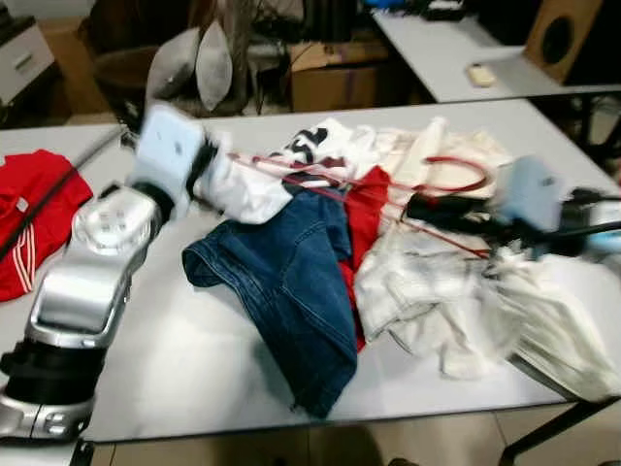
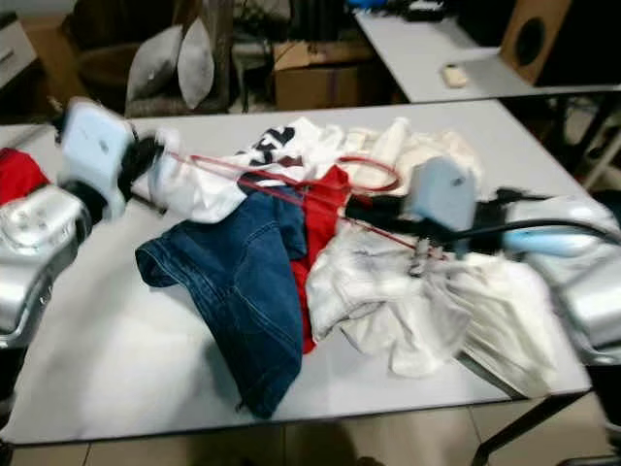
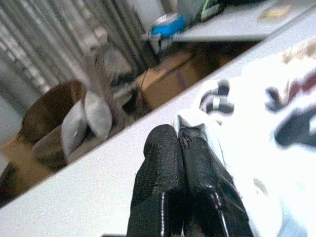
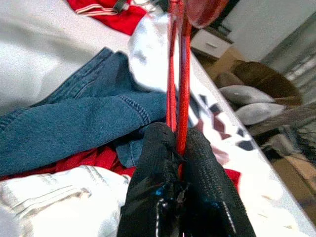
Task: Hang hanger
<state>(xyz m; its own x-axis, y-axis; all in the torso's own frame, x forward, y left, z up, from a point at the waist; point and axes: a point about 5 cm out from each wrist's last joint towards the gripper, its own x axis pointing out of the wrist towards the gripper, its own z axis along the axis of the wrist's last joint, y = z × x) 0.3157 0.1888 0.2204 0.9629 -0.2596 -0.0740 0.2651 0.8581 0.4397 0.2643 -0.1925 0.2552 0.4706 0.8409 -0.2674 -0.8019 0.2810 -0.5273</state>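
Right wrist view: I am seeing my right claw (image 4: 178, 148) clamping the red hanger (image 4: 178, 74) above the jeans (image 4: 74, 128) on the bench (image 1: 175, 359); my left claw (image 3: 180, 148) is pinching white cloth (image 3: 256, 163). No writing is reading clearly.

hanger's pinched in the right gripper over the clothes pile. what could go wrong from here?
1. The red hanger is held between the right gripper fingers by thin wire alone; it may twist or slip.
2. The hanger lies across the white shirt and the jeans, so lifting it could snag and drag clothes off the table.
3. The left gripper is shut on the white shirt; pulling apart could yank the hanger loose.
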